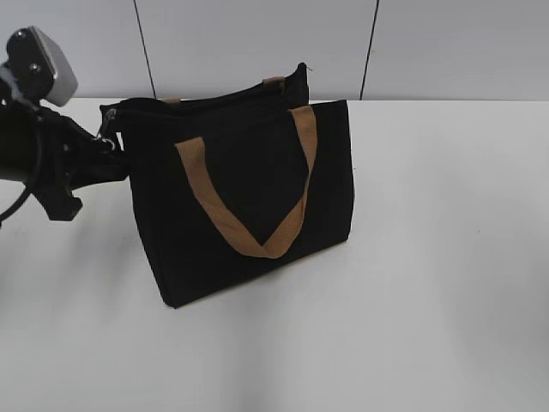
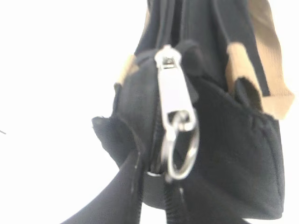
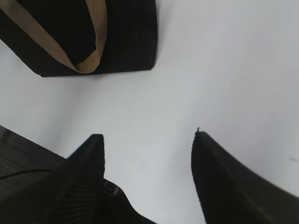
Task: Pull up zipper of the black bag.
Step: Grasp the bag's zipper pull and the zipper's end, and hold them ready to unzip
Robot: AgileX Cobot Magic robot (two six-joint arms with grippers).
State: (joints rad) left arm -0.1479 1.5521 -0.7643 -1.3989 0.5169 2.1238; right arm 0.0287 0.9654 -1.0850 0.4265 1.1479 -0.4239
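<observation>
Exterior view: the black bag (image 1: 244,202) stands upright on the white counter (image 1: 446,257), its tan strap handle (image 1: 249,184) hanging down the near face. The left gripper (image 1: 110,146) is pressed up against the bag's upper left end, right where the zip line finishes; its jaws are lost against the black fabric here, so from this angle I cannot tell whether they are open or closed. The right arm does not appear in this view.

Left wrist view: the zipper (image 2: 175,109) fills the middle of the picture, directly ahead of the jaws and very close. The silver pull hangs with its long axis running top to bottom in the frame, the round ring dangling at its lower end, and the zip line runs away from the camera along the bag's top. The dark shapes at the bottom edge are the left jaws, faint against the black fabric; they are nearly closed.

Right wrist view: the right gripper (image 3: 147,140) hovers above bare counter with its jaws spread wide and holding nothing. The bag lies well ahead of them, to the upper left.

My judgement: the left arm is far nearer, and the move depends on pinching that pull and drawing it along the zip line.
</observation>
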